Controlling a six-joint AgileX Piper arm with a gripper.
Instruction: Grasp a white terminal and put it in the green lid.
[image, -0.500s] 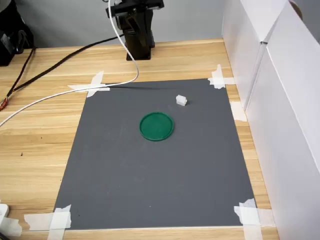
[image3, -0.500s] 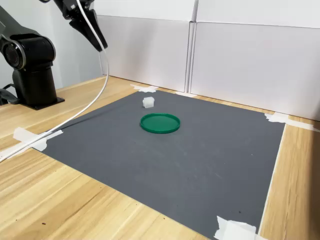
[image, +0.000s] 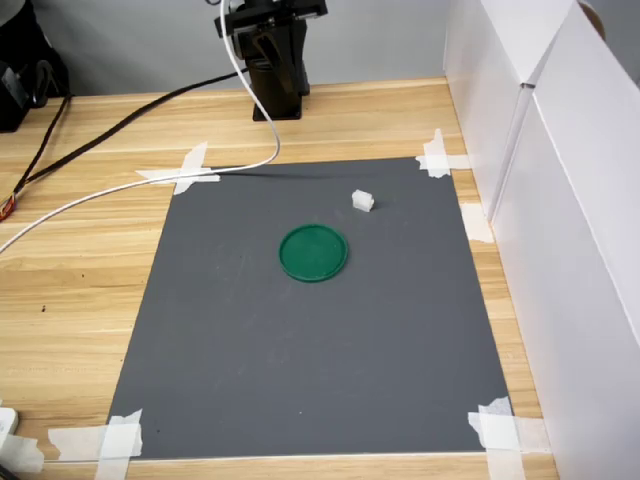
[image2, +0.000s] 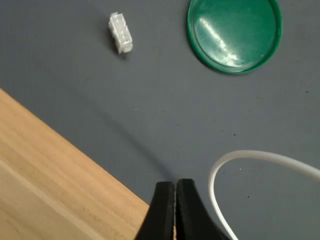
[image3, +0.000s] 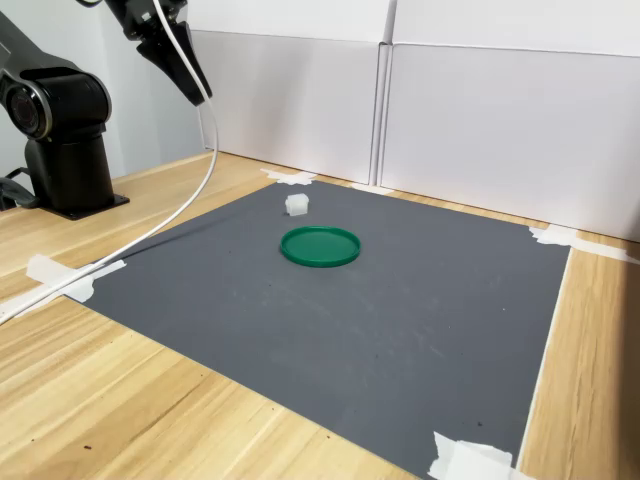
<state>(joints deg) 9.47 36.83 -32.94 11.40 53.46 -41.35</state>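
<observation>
The claw hangs high over the mat's edge, fingers pressed together, gripping nothing and touching nothing. It must open before it drops, or it will knock the white terminal away — a piece that small looks easy to skid on the grey mat. The white cable loops just beside the fingertips and could drag. In the first exterior view the white terminal lies just right of and beyond the green lid, apart from it — the lid sits empty.

No text, label, brand or number can be read in any view. The surfaces that show are plain and carry no markings.
</observation>
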